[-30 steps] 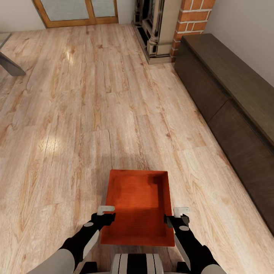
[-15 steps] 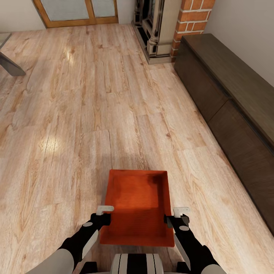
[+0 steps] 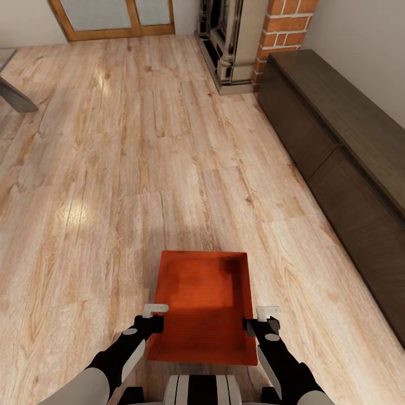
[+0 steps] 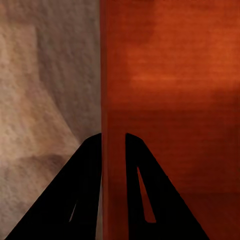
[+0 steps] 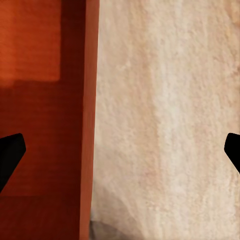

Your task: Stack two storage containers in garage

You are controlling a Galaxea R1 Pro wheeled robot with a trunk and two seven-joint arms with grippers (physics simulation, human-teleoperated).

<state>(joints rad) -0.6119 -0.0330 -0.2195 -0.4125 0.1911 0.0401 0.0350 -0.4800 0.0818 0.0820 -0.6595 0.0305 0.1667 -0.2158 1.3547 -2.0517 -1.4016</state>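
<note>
While the head view takes in the living room, with its wood-plank floor (image 3: 140, 169), brick fireplace (image 3: 284, 25) and long dark cabinet (image 3: 343, 146), the wrist views give only close detail. One orange-red storage container (image 3: 203, 304) sits low in front of the robot, between both arms, its ribbed bottom bare. The left gripper (image 4: 114, 142) is clamped on the container's left wall, one finger (image 4: 90, 165) outside and the other inside. The right gripper (image 5: 120, 150) stands wide open astride the right wall (image 5: 89, 125), fingers clear of it. Whether the container rests on the floor cannot be told.
</note>
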